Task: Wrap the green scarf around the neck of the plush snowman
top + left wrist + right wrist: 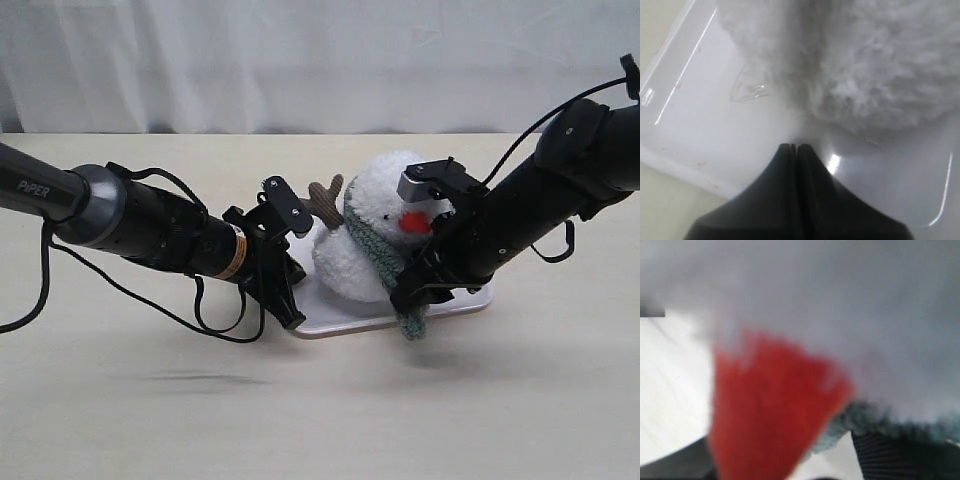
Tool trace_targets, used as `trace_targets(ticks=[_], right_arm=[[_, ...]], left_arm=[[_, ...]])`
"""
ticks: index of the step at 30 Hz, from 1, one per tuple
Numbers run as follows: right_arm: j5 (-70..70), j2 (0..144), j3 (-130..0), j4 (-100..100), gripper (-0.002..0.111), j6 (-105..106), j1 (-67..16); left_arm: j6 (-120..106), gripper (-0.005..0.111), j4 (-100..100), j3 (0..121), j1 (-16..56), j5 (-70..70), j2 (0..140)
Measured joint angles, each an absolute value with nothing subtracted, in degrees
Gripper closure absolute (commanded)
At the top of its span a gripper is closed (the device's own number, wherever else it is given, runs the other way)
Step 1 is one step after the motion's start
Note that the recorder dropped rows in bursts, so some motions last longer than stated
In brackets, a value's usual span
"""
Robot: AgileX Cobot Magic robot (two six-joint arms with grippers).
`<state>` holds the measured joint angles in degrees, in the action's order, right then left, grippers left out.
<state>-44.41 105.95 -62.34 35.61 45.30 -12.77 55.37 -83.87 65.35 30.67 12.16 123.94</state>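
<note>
The plush snowman (375,215) leans on a white tray (470,300), its orange-red nose (413,222) turned toward the right arm. The green scarf (372,250) runs round its neck, and one end (412,322) hangs over the tray's front edge. My left gripper (291,303) is shut with nothing in it, its tip (794,146) on the tray (700,125) just beside the white body (880,65). My right gripper (422,288) is at the scarf below the nose. Its ribbed finger (895,455) stands apart from the other, with the blurred nose (770,410) and scarf (875,421) close in front.
A brown twig arm (327,200) sticks up behind the left gripper. The tray lies on a pale tabletop (320,410), with a white curtain (300,60) behind. Black cables (120,290) trail under the left arm.
</note>
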Motion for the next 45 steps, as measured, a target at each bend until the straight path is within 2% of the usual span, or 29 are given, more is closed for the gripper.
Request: trace_targets(ticks=[5,7,23,33,41,45], right_arm=[[-44.92,105.95,-62.34,35.61,0.036,44.18,-12.77],[-45.16,105.62,-62.34,35.06,0.033,43.32,-12.77],[-48.74,94.64,-62.34,26.64,0.035,35.24,-12.77],[-46.1,86.73,-62.45,25.7,0.067,32.23,-12.77],[-40.37,86.73,-62.45,23.65,0.105,30.6,-12.77],[-34.19,86.73,-62.45,23.84,0.104,30.89,-12.77]], left_arm=[[55.37,0.107,-83.87,65.35,30.67,12.27,123.94],[55.37,0.107,-83.87,65.35,30.67,12.27,123.94],[55.49,0.107,-83.87,65.35,30.67,13.12,123.94],[58.51,0.107,-84.34,64.9,30.67,13.91,122.01],[60.2,0.107,-84.59,64.9,30.67,15.44,116.1],[60.69,0.107,-84.8,64.28,30.67,17.7,110.86]])
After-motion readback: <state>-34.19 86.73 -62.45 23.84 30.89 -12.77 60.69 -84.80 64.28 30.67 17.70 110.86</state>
